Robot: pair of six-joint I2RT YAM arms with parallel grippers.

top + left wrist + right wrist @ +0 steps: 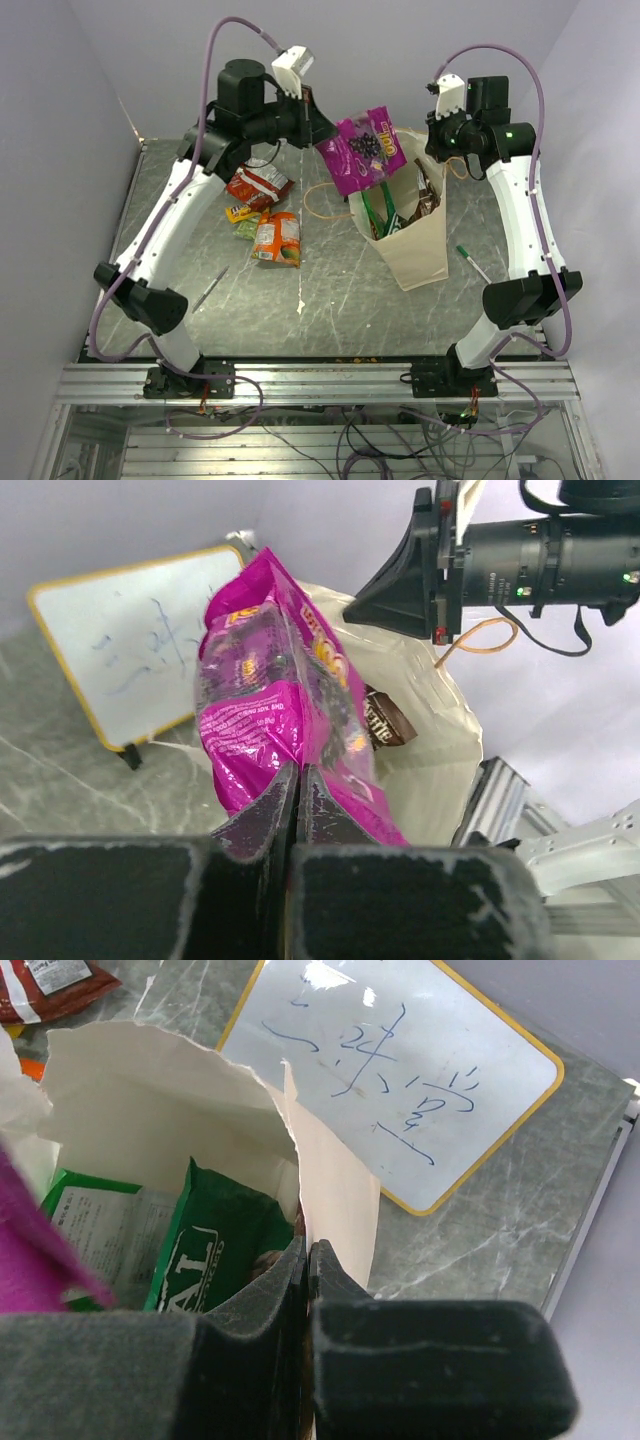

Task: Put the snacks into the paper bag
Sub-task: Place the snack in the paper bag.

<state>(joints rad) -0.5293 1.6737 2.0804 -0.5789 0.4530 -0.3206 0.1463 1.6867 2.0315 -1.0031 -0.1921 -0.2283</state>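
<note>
A purple snack packet hangs over the open mouth of the paper bag, with my left gripper shut on one corner of it. The far rim of the bag is pinched by my right gripper, which is shut on the paper. Inside the bag lie a green packet, a green-and-white packet and a brown one. On the table left of the bag are a red packet, an orange packet and a small yellow one.
A yellow-framed whiteboard leans behind the bag. One pen lies right of the bag, another near the left arm. The bag's cord handle trails on the table. The right arm's wrist hovers close above the bag.
</note>
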